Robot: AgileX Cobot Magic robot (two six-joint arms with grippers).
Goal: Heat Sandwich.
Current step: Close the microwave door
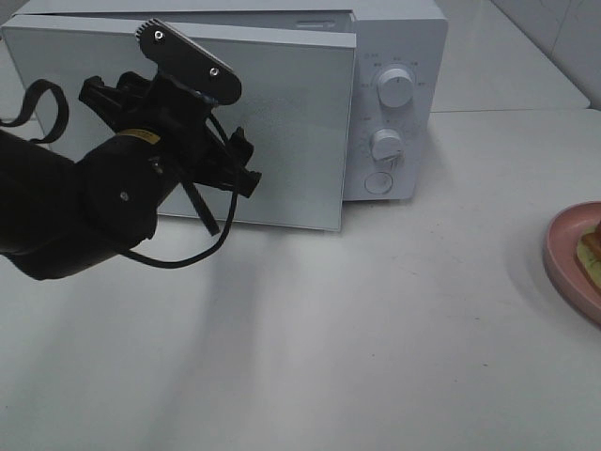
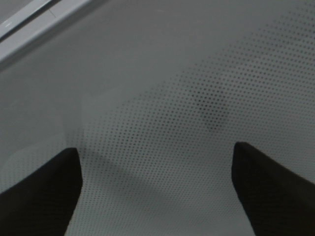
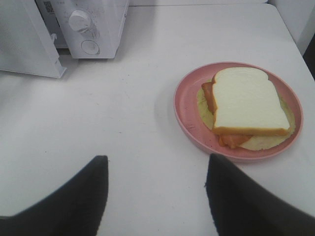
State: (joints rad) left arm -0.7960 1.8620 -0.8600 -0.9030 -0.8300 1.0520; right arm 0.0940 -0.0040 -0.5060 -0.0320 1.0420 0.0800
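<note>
At nine o'clock, left gripper [image 1: 225, 178] hangs released against the microwave door [image 1: 282, 113], likely swinging it; right gripper [image 3: 155, 196] waits spread, empty, near the sandwich [image 3: 248, 105]

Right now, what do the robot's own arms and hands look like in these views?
The left arm is matte black and bulky, with a loose black cable looping beneath it and a small yellow label near the wrist. Its hand carries a dark grey plate with two silver screws. In both wrist views only two black, blunt, wedge-shaped fingers show. The right arm itself is out of view.
</note>
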